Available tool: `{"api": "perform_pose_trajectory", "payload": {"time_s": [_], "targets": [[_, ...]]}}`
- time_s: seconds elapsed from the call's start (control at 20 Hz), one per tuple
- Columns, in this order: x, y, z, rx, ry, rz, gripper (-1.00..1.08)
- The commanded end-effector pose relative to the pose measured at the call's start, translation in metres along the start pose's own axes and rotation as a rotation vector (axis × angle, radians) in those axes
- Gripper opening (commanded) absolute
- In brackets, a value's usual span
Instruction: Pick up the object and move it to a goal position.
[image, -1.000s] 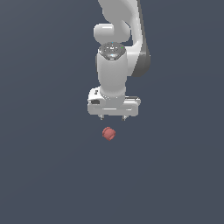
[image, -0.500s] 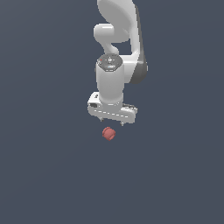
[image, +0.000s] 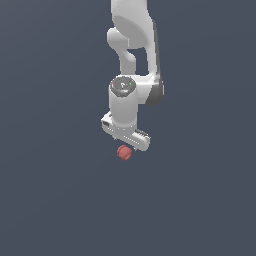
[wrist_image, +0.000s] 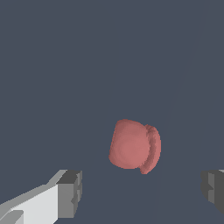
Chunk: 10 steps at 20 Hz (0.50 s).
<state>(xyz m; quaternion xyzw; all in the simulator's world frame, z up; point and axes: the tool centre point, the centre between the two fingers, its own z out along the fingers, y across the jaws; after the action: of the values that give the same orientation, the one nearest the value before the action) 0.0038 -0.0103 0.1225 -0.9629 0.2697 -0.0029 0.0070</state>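
The object (image: 124, 153) is a small red lumpy ball on the dark grey floor, just under the white arm's hand. The gripper (image: 126, 144) hangs right above it, turned at an angle, its fingers hidden behind the hand in the exterior view. In the wrist view the object (wrist_image: 134, 146) lies ahead of the wide gap between the two grey fingertips (wrist_image: 70, 193), roughly in the middle. The gripper (wrist_image: 142, 190) is open and touches nothing.
A flat dark grey floor (image: 60, 200) fills both views. The white arm (image: 134, 55) rises from the hand toward the upper edge of the exterior view. No other objects or goal marker show.
The hand has come down toward the red object and twisted about its vertical axis. The object has stayed in place.
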Motion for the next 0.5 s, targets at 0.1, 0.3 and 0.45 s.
{"api": "perform_pose_trajectory", "payload": {"time_s": [0.1,0.3,0.45], "targets": [[0.0,0.005,0.015,-0.006,-0.001,0.107,1.0],[0.001,0.008,0.024,-0.011,-0.001,0.173,1.0],[0.001,0.01,0.029,-0.013,0.0,0.207,1.0]]}}
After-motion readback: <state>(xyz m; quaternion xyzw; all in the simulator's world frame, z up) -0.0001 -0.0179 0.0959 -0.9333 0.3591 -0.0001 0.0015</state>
